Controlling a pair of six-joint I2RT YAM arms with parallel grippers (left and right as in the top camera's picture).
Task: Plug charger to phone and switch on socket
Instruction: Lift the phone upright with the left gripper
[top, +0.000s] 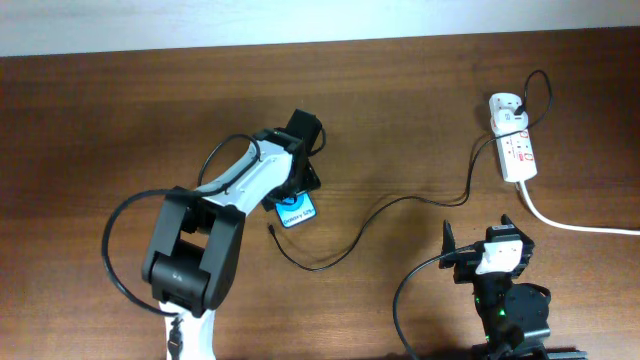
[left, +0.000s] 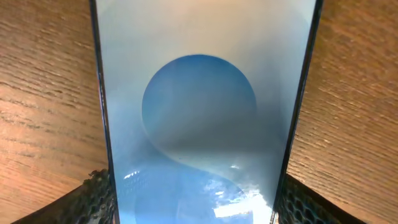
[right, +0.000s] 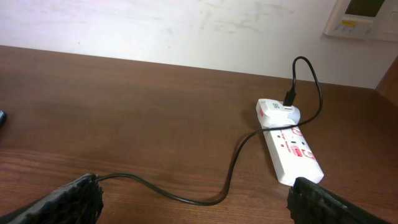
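Observation:
The phone (top: 297, 212) lies on the wooden table and fills the left wrist view (left: 199, 93), showing a light-blue screen with a darker blue circle. My left gripper (top: 296, 190) straddles it, with both fingers against its black edges (left: 196, 208). The charger's thin black cable (top: 400, 200) runs from a white plug adapter (top: 505, 108) in the socket (top: 517, 152) to a loose connector tip (top: 273, 231) just left of the phone's near end. My right gripper (top: 478, 235) is open and empty (right: 193, 208). In its wrist view, the cable (right: 230, 174) and the socket (right: 292, 152) lie ahead.
The socket's thick white cord (top: 570, 225) runs off to the right edge of the table. A pale wall stands behind the table's far edge, with a white wall panel (right: 357, 15) at the top right.

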